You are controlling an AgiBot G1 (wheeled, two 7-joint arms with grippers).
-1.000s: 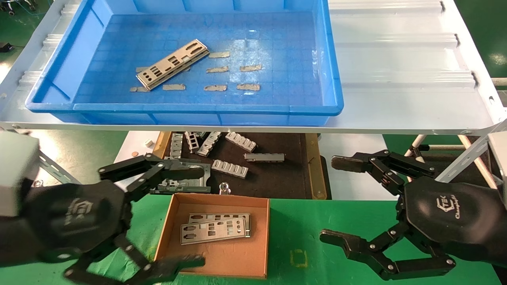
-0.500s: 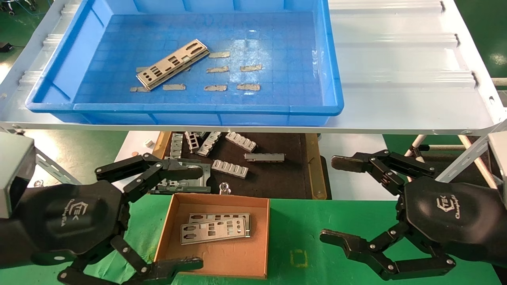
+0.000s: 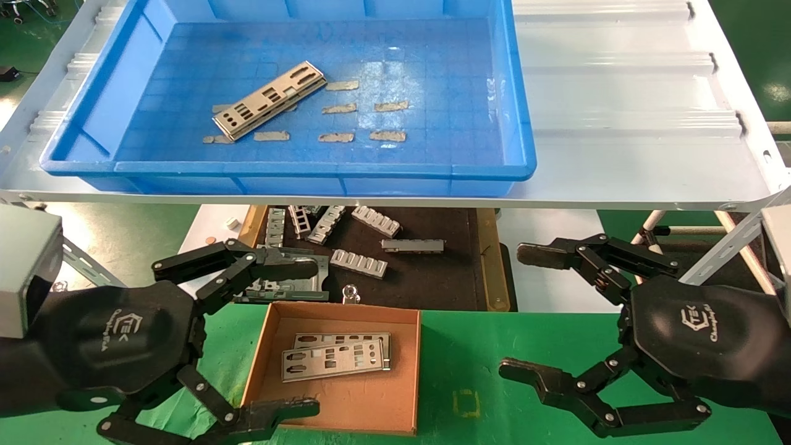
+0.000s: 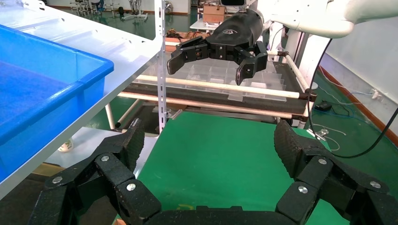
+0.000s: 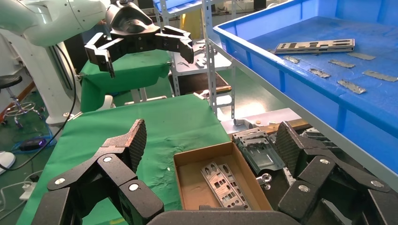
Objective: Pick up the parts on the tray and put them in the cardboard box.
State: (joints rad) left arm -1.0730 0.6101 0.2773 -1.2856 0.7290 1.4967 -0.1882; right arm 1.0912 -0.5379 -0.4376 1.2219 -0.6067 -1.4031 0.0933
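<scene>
One silver-grey punched plate [image 3: 270, 99] lies on the grid floor of the blue tray [image 3: 93, 154] on the upper shelf; it also shows in the right wrist view [image 5: 313, 46]. Two more plates [image 3: 337, 357] lie overlapped in the brown cardboard box [image 3: 346, 408] on the green table, also in the right wrist view [image 5: 220, 183]. My left gripper [image 3: 300, 337] is open and empty, low at the box's left side. My right gripper [image 3: 525, 312] is open and empty over the green table right of the box.
Tan tape strips [image 3: 358, 120] lie on the tray floor. Under the shelf a dark mat [image 3: 432, 278] holds ribbed grey blocks [image 3: 358, 262] and a metal bracket [image 3: 290, 287]. The white shelf [image 3: 618, 123] overhangs behind both grippers.
My left gripper has shifted slightly beside the box and stayed open. The right arm, the plates and the box have not moved.
</scene>
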